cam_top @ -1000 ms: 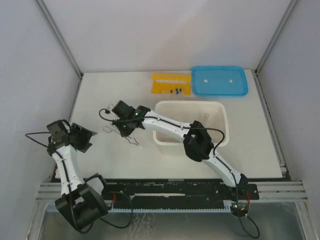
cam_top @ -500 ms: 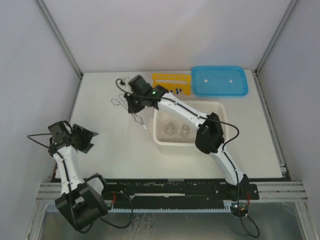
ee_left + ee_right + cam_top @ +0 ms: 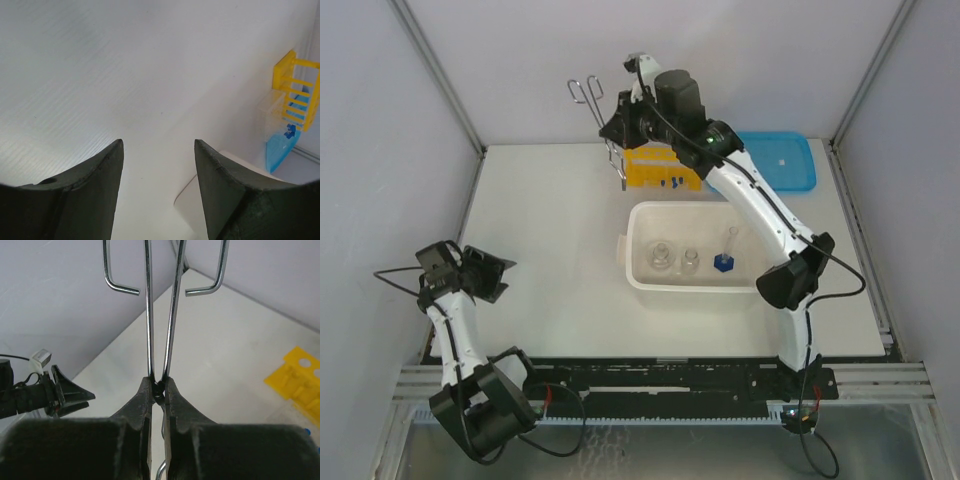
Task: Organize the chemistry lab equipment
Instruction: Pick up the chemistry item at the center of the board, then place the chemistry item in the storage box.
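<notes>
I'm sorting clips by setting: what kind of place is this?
Likely a robot test cell staged as a chemistry bench: plain white table between bare panels, yellow tube rack, glass vessels in a white tub.

rack [image 3: 662,168] yellow | lid [image 3: 775,160] blue | tub [image 3: 698,250] white | tongs [image 3: 592,100] silver

Tongs [image 3: 603,125]: thin bright metal wire, two long arms with hooked ends, lifted off bench, held in right gripper [image 3: 157,390] at far middle, above rack; arms pinched nearly together at grip point.
Rack [image 3: 652,166]: yellow plastic, standing upright at far middle of bench.
Tubes [image 3: 670,183]: few small blue-capped ones at rack's near edge.
Vessels [image 3: 661,256]: two small clear glass ones in tub, left-centre, side by side.
Blue-based clear piece [image 3: 724,262] upright just right of them.
</notes>
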You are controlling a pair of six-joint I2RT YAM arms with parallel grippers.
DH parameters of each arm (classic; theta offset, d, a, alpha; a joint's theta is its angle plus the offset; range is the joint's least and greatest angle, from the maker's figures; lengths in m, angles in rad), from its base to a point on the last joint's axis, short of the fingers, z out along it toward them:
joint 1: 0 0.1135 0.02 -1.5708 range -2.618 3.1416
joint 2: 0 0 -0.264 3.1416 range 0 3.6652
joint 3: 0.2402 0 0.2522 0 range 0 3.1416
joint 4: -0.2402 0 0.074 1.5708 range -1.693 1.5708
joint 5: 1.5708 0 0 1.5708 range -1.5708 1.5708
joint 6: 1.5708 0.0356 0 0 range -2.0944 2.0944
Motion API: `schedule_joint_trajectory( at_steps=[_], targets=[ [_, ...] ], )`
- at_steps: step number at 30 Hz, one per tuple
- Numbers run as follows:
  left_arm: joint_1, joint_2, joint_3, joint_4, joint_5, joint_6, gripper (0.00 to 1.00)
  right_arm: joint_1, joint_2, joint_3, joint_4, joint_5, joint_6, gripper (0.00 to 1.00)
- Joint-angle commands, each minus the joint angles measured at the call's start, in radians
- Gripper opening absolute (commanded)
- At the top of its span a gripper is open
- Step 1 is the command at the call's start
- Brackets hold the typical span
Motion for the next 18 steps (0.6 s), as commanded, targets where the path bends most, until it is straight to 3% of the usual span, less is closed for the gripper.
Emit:
schedule_joint_trajectory(
  at_steps=[1,7,12,18],
  targets=[
    [0.008,-0.003,-0.003,0.048,0.028,-0.025,0.63,0.023,-0.094,0.038,-0.014,0.022,-0.088,0.00],
    [0.008,-0.007,-0.036,0.073,0.037,-0.029,0.63,-0.008,-0.237,-0.088,-0.213,0.089,-0.303,0.00],
    [0.007,0.006,-0.054,0.088,0.058,-0.019,0.62,-0.017,-0.445,-0.416,-0.232,0.138,-0.468,0.00],
    [-0.053,0.032,-0.010,0.074,0.035,0.013,0.59,0.007,-0.689,-0.774,-0.235,0.069,-0.663,0.00]
  ],
)
